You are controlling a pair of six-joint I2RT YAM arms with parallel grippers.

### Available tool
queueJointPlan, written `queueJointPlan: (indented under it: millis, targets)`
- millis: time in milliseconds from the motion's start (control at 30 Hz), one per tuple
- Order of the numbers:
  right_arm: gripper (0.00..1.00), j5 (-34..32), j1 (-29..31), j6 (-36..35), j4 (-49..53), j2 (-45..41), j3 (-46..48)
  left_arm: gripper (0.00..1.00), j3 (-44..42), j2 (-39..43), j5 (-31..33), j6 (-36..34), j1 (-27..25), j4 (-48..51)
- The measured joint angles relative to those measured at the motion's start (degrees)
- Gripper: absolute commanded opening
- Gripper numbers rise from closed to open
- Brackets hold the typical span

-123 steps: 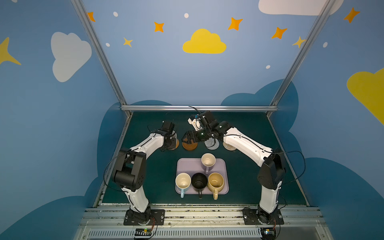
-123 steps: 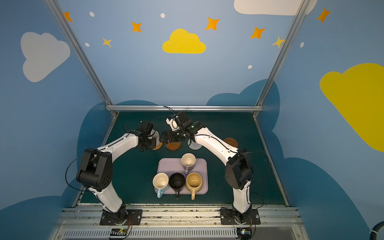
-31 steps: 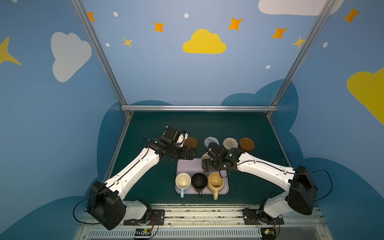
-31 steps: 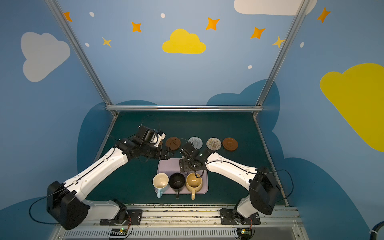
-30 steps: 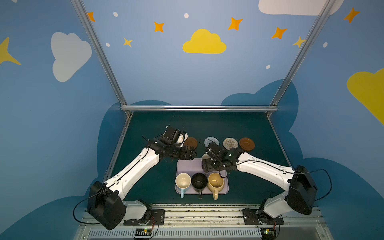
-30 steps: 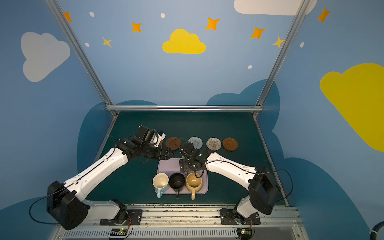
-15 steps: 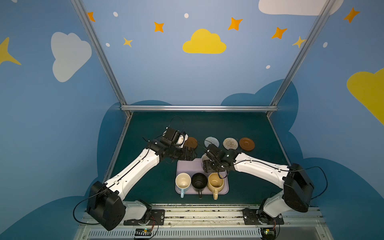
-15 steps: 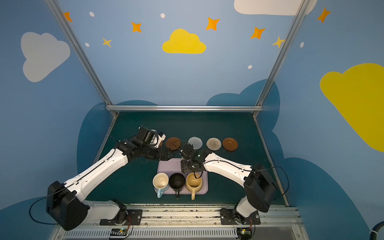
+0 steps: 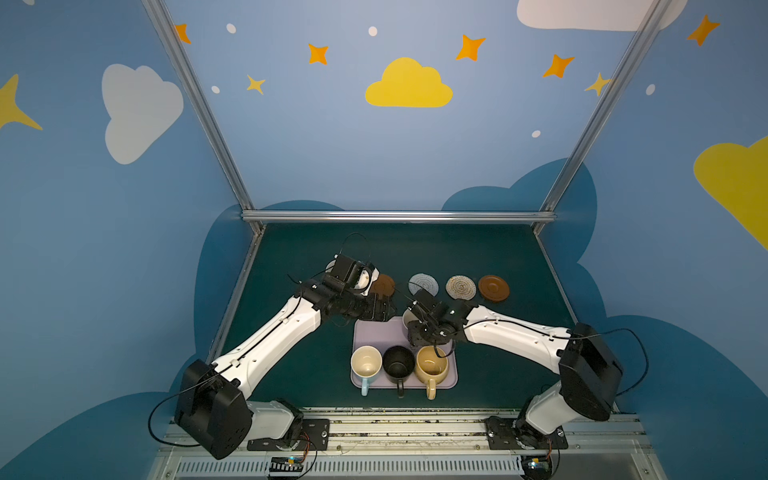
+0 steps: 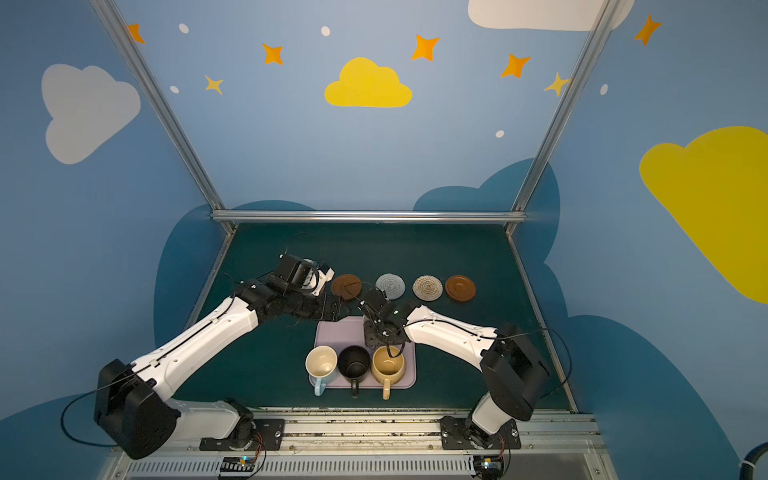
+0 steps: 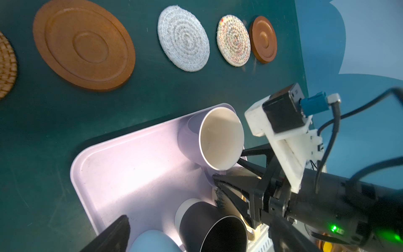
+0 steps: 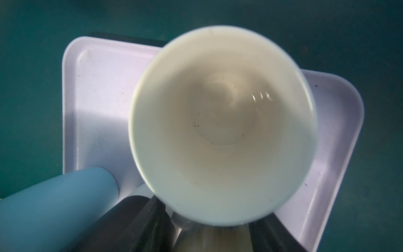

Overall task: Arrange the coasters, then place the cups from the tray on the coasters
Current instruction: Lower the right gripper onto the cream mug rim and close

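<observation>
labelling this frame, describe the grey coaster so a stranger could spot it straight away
On the green table lies a lilac tray; beyond its far edge runs a row of discs. The grey coaster sits between a brown wooden coaster and a beige coaster: the only pale grey-white one, woven in rings.

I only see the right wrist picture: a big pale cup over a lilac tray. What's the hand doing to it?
Observer: The right hand has its fingers at the handle of that lavender mug, which stands on the tray.
Operator: Where could it go?
Observer: Four bare coasters lie in a row beyond the tray: wooden, grey-white woven, beige woven, wooden.
Operator: And the other hand?
Observer: The left hand hangs open beside the tray's far left corner, empty.
</observation>
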State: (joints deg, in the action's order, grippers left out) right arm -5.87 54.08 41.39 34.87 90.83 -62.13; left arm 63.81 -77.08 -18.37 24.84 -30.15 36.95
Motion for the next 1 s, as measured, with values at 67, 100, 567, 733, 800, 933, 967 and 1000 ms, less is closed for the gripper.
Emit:
queueJointPlan:
  millis: [67, 100, 567, 733, 800, 933, 967, 1000]
  targets:
    - [0.57, -0.02, 0.00, 0.00, -0.11, 0.02, 0.15, 0.99, -0.33, -0.09, -0.17, 0.11, -0.04, -0.42]
    - [0.57, 0.00, 0.00, 0.00, -0.22, 0.02, 0.24, 0.99, -0.57, -0.20, -0.26, 0.13, -0.15, -0.52]
    - [0.30, -0.63, -0.02, -0.28, -0.57, 1.07, 0.81, 0.99, -1.05, -0.90, -0.48, 0.92, -0.35, -1.07]
    - [0.23, -1.29, -0.04, -0.76, -0.76, 1.09, 1.07, 0.99, -1.05, -0.92, -0.52, 0.96, -0.39, -1.22]
    - [0.21, -1.46, -0.04, -1.14, -0.72, 1.22, 1.07, 0.99, -1.05, -0.94, -0.52, 0.96, -0.39, -1.42]
    - [0.15, -1.66, -0.02, -1.66, -0.74, 1.36, 1.07, 0.99, -1.07, -1.16, -0.52, 0.96, -0.39, -1.51]
    - [0.13, -1.64, -0.02, -1.70, -0.76, 1.36, 1.07, 0.99, -1.05, -1.27, -0.52, 0.96, -0.42, -1.51]
    - [0.11, -1.64, -0.02, -1.77, -0.74, 1.36, 1.07, 0.99, -1.05, -1.36, -0.52, 0.96, -0.42, -1.53]
